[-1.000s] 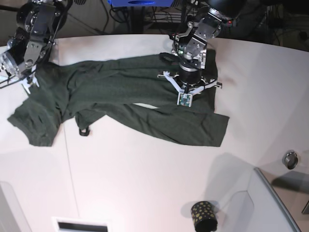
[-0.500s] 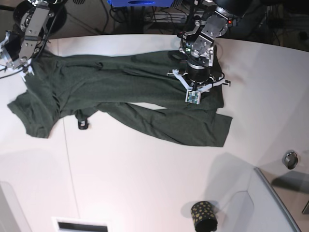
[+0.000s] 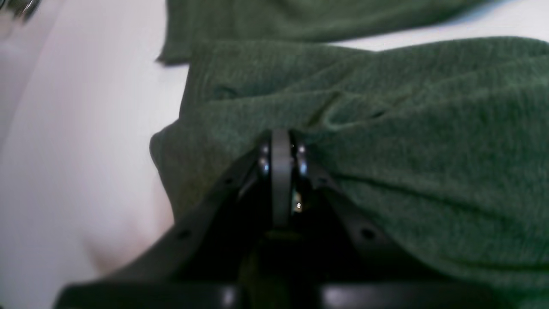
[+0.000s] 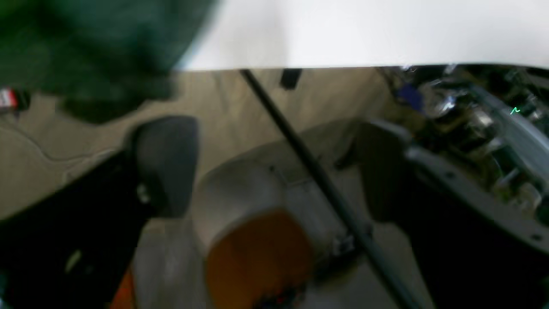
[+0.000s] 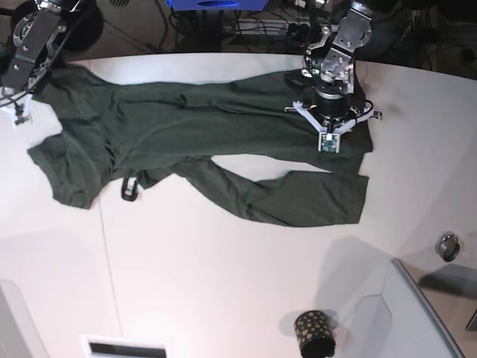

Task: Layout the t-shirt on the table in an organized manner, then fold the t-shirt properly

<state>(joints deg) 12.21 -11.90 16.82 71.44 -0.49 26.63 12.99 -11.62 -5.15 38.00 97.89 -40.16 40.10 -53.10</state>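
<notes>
Left hand (image 5: 329, 128) pinched on the t-shirt (image 5: 194, 142) at two o'clock to keep it taut on the tabletop (image 5: 223, 268); right hand (image 4: 274, 171) spread apart, empty.

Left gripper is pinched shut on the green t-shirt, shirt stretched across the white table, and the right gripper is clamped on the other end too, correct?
Not quite. The right gripper is open with nothing between its fingers, as the right wrist view shows. The rest stands: the left gripper is pinched shut on the t-shirt, which lies stretched across the table.
</notes>
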